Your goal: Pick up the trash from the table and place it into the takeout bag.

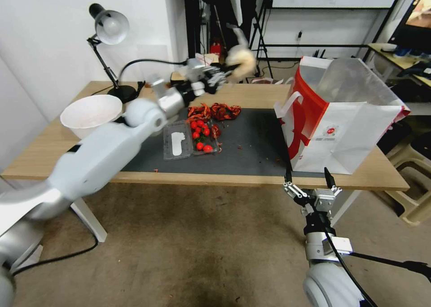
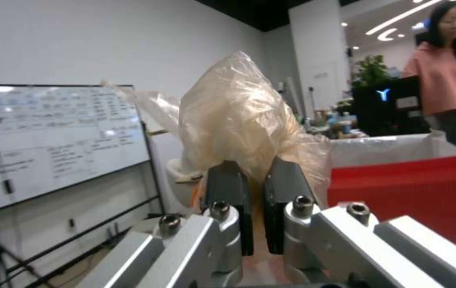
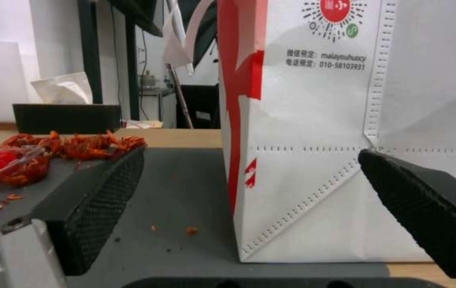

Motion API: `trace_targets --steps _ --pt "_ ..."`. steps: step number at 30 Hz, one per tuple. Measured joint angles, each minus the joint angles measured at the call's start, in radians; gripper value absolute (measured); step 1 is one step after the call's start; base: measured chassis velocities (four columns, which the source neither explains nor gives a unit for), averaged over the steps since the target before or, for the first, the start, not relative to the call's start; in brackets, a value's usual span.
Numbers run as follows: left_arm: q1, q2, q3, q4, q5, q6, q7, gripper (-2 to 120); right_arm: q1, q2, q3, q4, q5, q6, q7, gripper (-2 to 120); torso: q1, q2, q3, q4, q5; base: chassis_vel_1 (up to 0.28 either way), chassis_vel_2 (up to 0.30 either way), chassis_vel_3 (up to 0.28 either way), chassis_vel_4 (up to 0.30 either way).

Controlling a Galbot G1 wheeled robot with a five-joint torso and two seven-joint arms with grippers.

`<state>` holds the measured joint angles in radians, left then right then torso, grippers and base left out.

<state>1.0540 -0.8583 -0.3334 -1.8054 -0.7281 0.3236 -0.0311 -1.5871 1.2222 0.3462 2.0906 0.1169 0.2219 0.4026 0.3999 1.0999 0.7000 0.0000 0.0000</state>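
L gripper clamped on crumpled thin plastic, held in air above table far edge, near takeout bag. R gripper low, fingers apart, just beside bag front.

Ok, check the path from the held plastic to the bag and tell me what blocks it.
Nothing visible does. The left tool holds the crumpled plastic in the air above the table's far side, and the bag stands open-topped to its right, with only open space between. The right tool waits low by the near edge.
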Motion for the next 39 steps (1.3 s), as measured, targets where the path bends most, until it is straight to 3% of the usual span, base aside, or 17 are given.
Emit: trace_targets --steps 3,6,7,8,10,12,14,15,16,18,19,21,23,28,31,37,39 --pt "-0.007 0.006 0.000 0.010 0.000 -0.066 0.034 3 -0.001 0.000 0.000 0.000 -0.001 0.000 0.000 100 0.000 0.000 0.000 0.0001 -0.0001 0.000 0.000 0.000 0.000" --pt "-0.049 0.024 0.013 0.044 -0.020 -0.217 0.150 3 -0.005 0.002 0.001 0.001 -0.003 0.001 0.001 100 0.000 0.000 0.000 0.0001 -0.0001 0.000 0.000 0.000 0.000" --pt "-0.049 0.024 0.013 0.044 -0.020 -0.217 0.150 3 -0.005 0.002 0.001 0.001 -0.003 0.001 0.001 100 0.000 0.000 0.000 0.0001 -0.0001 0.000 0.000 0.000 0.000" --pt "-0.110 0.040 0.048 0.079 -0.070 -0.336 0.274 3 -0.006 0.003 0.001 0.000 -0.004 0.002 0.001 100 0.000 0.000 0.000 0.0003 0.0000 0.000 0.000 0.000 0.000" --pt "-0.205 0.050 0.120 0.112 -0.129 -0.413 0.379 3 -0.006 0.006 0.001 -0.001 -0.006 0.004 0.001 100 0.000 0.000 0.000 0.0000 0.0001 0.000 0.000 0.000 0.000" --pt "-0.242 0.051 0.151 0.126 -0.143 -0.429 0.403 3 -0.005 0.007 0.001 -0.003 -0.006 0.005 0.001 100 0.000 0.000 0.000 0.0001 0.0002 0.000 0.000 0.000 0.000" --pt "-0.448 0.037 0.328 0.187 -0.198 -0.467 0.466 3 0.000 0.009 0.005 -0.009 -0.006 0.009 0.001 100 0.000 0.000 0.000 -0.0004 0.0003 0.000 0.000 0.000 0.000" --pt "-0.530 0.021 0.395 0.213 -0.219 -0.469 0.473 3 0.003 0.010 0.009 -0.011 -0.006 0.009 0.001 100 0.000 0.000 0.000 -0.0003 0.0001 0.000 0.000 0.000 0.000" --pt "-0.530 0.021 0.395 0.213 -0.219 -0.469 0.473 3 0.003 0.010 0.009 -0.011 -0.006 0.009 0.001 100 0.000 0.000 0.000 -0.0003 0.0001 0.000 0.000 0.000 0.000" --pt "-0.656 -0.010 0.482 0.251 -0.243 -0.469 0.478 3 0.007 0.011 0.013 -0.013 -0.006 0.009 0.001 100 0.000 0.000 0.000 -0.0003 0.0004 0.000 0.000 0.000 0.000" --pt "-0.772 -0.047 0.568 0.294 -0.266 -0.468 0.478 3 0.011 0.011 0.017 -0.015 -0.006 0.009 0.002 100 0.000 0.000 0.000 0.0002 0.0002 0.000 0.000 0.000 0.000" --pt "-0.809 -0.060 0.599 0.308 -0.273 -0.468 0.478 3 0.012 0.012 0.018 -0.015 -0.006 0.009 0.002 100 0.000 0.000 0.000 0.0000 0.0000 0.000 0.000 0.000 0.000" --pt "-0.939 -0.120 0.736 0.363 -0.304 -0.462 0.475 3 0.017 0.012 0.023 -0.017 -0.006 0.008 0.003 100 0.000 0.000 0.000 -0.0002 0.0000 0.000 0.000 0.000 0.000" --pt "-1.043 -0.210 0.838 0.423 -0.323 -0.454 0.471 9 0.019 0.015 0.024 -0.019 -0.007 0.006 0.004 100 0.000 0.000 0.000 0.0002 0.0003 0.000 0.000 0.000 0.000" --pt "-1.201 -0.437 0.964 0.560 -0.332 -0.447 0.467 36 0.013 0.018 0.026 -0.016 -0.011 0.006 0.005 100 0.000 0.000 0.000 0.0002 0.0002 0.000 0.000 0.000 0.000" --pt "-1.238 -0.523 1.032 0.644 -0.330 -0.447 0.475 55 0.014 0.025 0.027 -0.016 -0.012 0.007 0.005 100 0.000 0.000 0.000 0.0000 0.0002 0.000 0.000 0.000 0.000" --pt "-1.241 -0.560 1.056 0.691 -0.309 -0.445 0.481 67 0.011 0.025 0.030 -0.009 -0.012 0.008 0.005 100 0.000 0.000 0.000 -0.0001 0.0001 0.000 0.000 0.000 0.000"
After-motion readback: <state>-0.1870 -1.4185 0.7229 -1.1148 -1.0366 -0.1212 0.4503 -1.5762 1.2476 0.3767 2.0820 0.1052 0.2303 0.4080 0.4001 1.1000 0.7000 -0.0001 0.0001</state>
